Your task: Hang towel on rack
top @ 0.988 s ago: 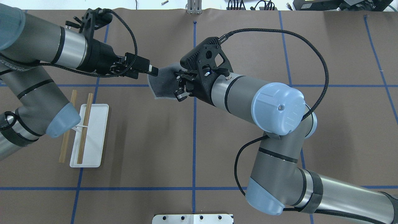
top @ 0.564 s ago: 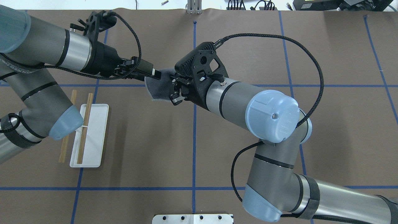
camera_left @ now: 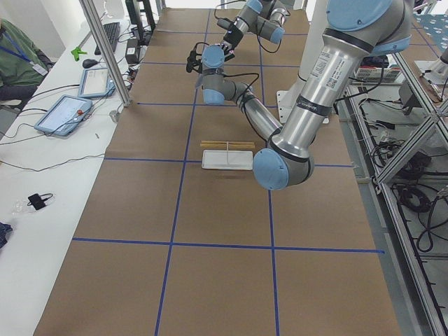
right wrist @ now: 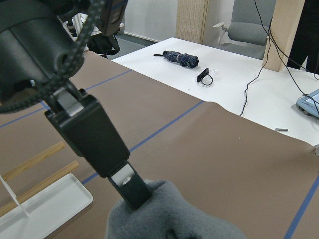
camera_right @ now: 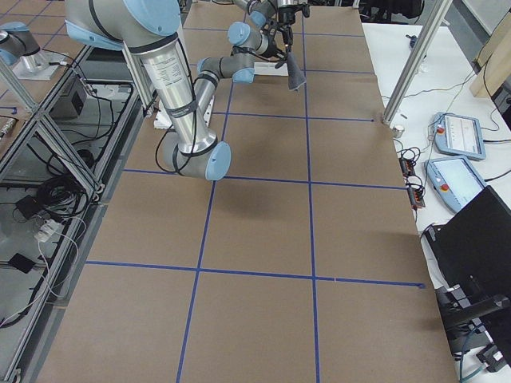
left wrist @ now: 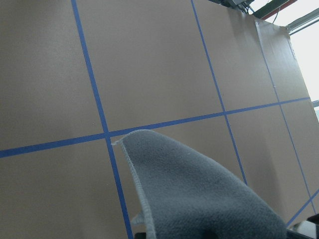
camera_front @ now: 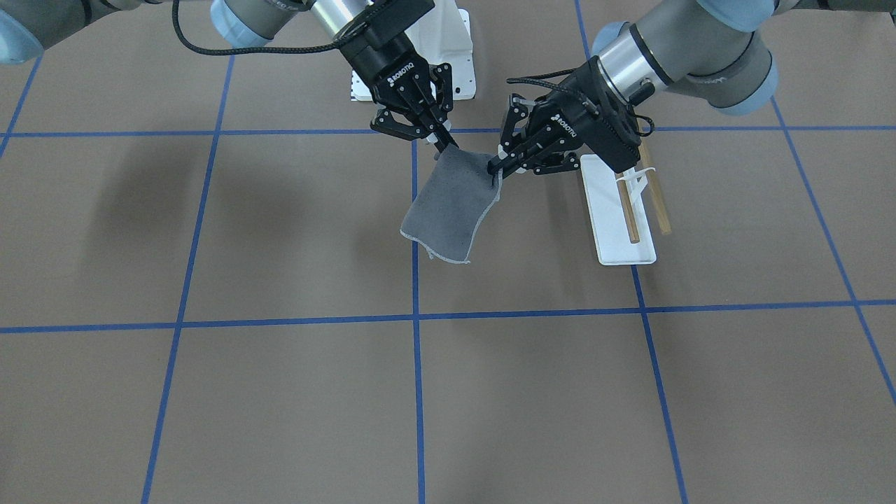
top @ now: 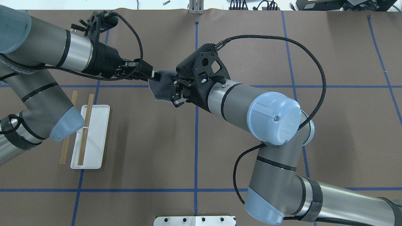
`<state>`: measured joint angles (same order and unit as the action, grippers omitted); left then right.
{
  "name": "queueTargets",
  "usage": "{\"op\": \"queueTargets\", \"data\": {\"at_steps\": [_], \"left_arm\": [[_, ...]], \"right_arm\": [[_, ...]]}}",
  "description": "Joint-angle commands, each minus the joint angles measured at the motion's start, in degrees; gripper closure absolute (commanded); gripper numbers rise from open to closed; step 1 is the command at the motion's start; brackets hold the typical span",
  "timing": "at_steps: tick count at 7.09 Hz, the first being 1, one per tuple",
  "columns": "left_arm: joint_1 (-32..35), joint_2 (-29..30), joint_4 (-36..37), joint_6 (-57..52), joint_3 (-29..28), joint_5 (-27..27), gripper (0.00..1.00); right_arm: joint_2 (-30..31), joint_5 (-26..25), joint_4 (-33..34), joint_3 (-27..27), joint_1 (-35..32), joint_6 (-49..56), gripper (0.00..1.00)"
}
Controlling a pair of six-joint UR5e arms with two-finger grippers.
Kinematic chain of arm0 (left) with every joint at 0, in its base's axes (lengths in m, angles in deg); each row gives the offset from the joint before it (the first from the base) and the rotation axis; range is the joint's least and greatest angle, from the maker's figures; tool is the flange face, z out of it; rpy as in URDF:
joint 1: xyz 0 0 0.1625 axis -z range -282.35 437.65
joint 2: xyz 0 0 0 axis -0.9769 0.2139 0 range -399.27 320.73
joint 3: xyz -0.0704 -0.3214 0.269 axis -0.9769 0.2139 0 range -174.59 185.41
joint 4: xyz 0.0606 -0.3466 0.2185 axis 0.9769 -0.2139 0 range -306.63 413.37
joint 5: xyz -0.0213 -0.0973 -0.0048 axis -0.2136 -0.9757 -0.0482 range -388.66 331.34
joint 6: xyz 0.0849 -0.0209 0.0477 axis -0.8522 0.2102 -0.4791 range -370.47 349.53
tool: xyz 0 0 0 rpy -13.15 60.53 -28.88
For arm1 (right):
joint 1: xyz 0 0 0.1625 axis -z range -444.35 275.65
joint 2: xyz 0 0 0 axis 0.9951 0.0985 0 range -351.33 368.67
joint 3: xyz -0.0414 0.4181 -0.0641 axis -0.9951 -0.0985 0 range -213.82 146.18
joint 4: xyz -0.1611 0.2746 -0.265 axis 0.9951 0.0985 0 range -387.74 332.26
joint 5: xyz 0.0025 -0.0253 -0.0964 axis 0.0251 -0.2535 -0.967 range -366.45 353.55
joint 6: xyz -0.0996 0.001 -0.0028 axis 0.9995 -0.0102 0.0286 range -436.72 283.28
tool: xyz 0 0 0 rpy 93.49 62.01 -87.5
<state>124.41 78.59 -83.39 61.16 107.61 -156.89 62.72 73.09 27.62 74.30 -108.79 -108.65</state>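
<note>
The dark grey towel (camera_front: 448, 203) hangs in the air above the table, held by one upper corner. It also shows in the overhead view (top: 158, 89). My left gripper (camera_front: 498, 171) is closing on the corner nearer the rack, and it shows in the overhead view too (top: 154, 75). My right gripper (camera_front: 443, 143) is shut on the other upper corner. The rack (camera_front: 619, 224) stands beyond my left gripper, with a white base (top: 94, 138) and two brown dowels (top: 85, 128). My left upper arm hides part of the rack in the overhead view. The towel fills the bottom of the left wrist view (left wrist: 199, 199).
The large white bolted pedestal (top: 194, 219) sits at the robot's base, behind the grippers. Blue tape lines cross the brown table cover. Operators' tablets and cables lie on the white bench beyond the table's far edge (camera_right: 455, 132).
My right gripper has moved left, toward my left gripper, and the towel has shifted a little left toward the rack. My right gripper still holds the towel, and my left gripper is now closing on it.
</note>
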Motion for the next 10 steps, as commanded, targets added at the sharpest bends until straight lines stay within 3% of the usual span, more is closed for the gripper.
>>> {"op": "queueTargets", "data": {"at_steps": [1,3,4,5,7,8,9,10], "left_arm": [[0.0,0.0,0.0,0.1,0.0,0.0,1.00],[0.0,-0.1,-0.1,0.1,0.2,0.0,1.00],[0.1,-0.2,-0.1,0.1,0.2,0.0,1.00],[0.1,-0.2,-0.2,0.1,0.3,0.0,1.00],[0.2,-0.3,-0.2,0.9,0.5,0.0,1.00],[0.2,-0.3,-0.2,2.1,0.7,0.0,1.00],[0.3,-0.4,-0.3,2.4,0.9,0.0,1.00],[0.4,-1.0,-0.6,2.4,1.3,-0.1,1.00]], "right_arm": [[0.2,0.0,0.0,0.0,0.0,0.0,1.00],[0.8,0.0,0.4,0.0,-0.2,-0.1,1.00],[0.8,0.2,0.0,0.1,-0.3,-5.9,0.91],[0.8,0.3,0.0,0.2,-0.1,-13.8,0.07],[2.7,1.7,0.3,0.2,-2.2,-18.6,0.01],[4.7,7.6,0.4,-0.1,-5.8,-19.1,0.01],[6.2,16.5,5.4,-0.1,-11.1,-21.0,0.01],[6.0,23.8,15.9,-0.1,-16.5,-21.0,0.00]]}}
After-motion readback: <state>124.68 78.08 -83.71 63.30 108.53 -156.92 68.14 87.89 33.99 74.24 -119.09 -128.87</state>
